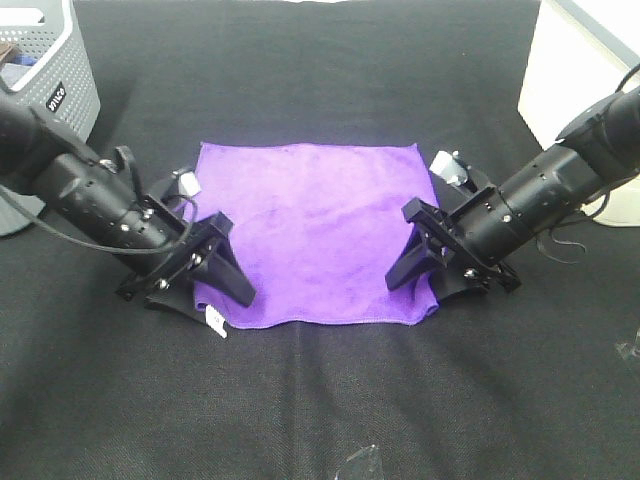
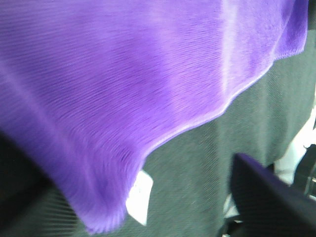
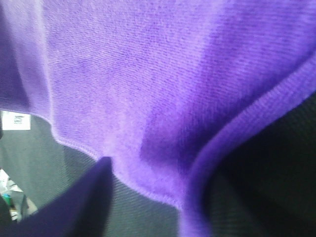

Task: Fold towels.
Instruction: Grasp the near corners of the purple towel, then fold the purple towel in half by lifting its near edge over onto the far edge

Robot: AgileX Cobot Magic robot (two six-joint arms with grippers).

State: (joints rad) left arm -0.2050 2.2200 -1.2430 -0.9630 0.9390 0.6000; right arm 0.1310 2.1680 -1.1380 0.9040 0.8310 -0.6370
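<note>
The purple towel (image 1: 315,225) lies spread flat on the black table, with its small white tag (image 1: 215,321) at the near left corner. My left gripper (image 1: 205,288) sits low over the towel's near left edge. One dark finger (image 2: 266,202) shows wide to the side in the left wrist view, and the other is hidden by the cloth (image 2: 123,84). My right gripper (image 1: 428,272) sits over the near right edge, where the corner curls up a little. One finger (image 3: 64,207) shows in the right wrist view beside the raised hem (image 3: 237,123). Both look open, straddling the towel's edge.
A grey slotted basket (image 1: 45,70) stands at the far left and a white box (image 1: 580,70) at the far right. Small clear plastic pieces lie at the near edge (image 1: 360,465) and at the right edge (image 1: 630,350).
</note>
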